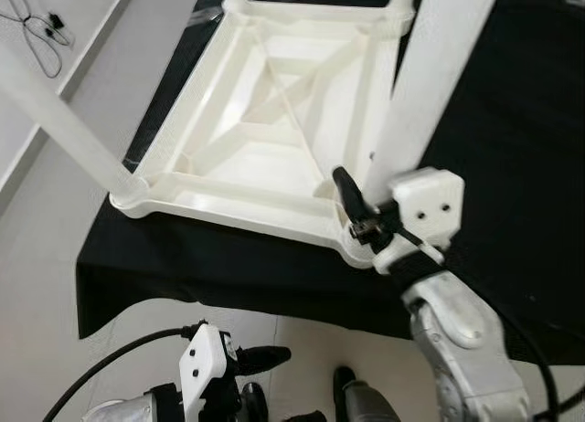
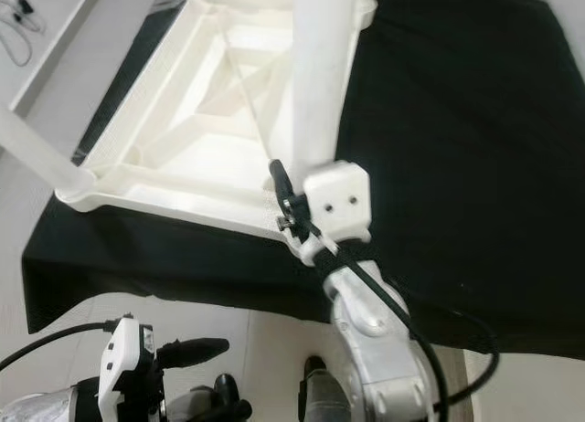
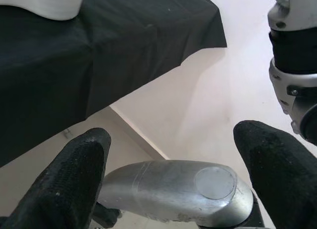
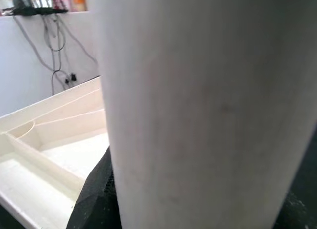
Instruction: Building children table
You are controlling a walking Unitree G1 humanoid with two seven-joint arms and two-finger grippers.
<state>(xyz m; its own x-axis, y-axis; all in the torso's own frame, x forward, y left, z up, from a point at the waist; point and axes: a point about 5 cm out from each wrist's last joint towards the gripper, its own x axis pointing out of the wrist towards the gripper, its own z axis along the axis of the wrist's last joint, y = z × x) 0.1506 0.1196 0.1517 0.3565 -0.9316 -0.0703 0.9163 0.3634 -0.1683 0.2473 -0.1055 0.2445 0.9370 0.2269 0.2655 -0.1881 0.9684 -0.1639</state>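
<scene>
A white plastic children's table top (image 1: 274, 121) lies upside down on a black cloth (image 1: 512, 148), ribbed underside up. One white leg (image 1: 55, 111) stands in its near left corner. My right gripper (image 1: 370, 207) is shut on another white leg (image 1: 430, 75) near its base, at the top's near right corner socket. In the right wrist view this leg (image 4: 208, 110) sits between the black fingers (image 4: 94, 199). My left gripper (image 3: 168, 174) is held at about table height, away from the table, with its fingers (image 3: 74, 174) open and nothing between them.
The black cloth's front edge (image 1: 228, 285) hangs over pale floor (image 1: 37, 258). Loose cables (image 1: 41, 25) lie on the white surface at the far left. My own silver leg parts (image 3: 173, 189) show below the left gripper.
</scene>
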